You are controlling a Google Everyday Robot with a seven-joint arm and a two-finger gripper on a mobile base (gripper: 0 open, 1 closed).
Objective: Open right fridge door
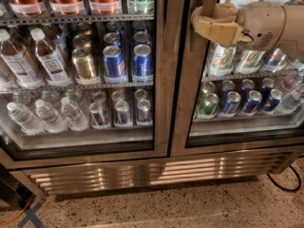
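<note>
- Right fridge door (184, 94), on the fridge's right half, is closed over green and blue cans (237, 101).
- Gripper (209, 22) is at its upper inner frame; whether it grips cannot be told.
- Water bottles (47, 115) stand behind the left door (161, 80).

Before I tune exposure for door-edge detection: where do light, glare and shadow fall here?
Camera view: interior lighting glows brightly through the right fridge door. Same view: bright reflective streaks cross the steel grille below the doors. The hand, evenly lit, sits at that door's upper-left frame. The floor darkens into shadow at the lower-left corner.
</note>
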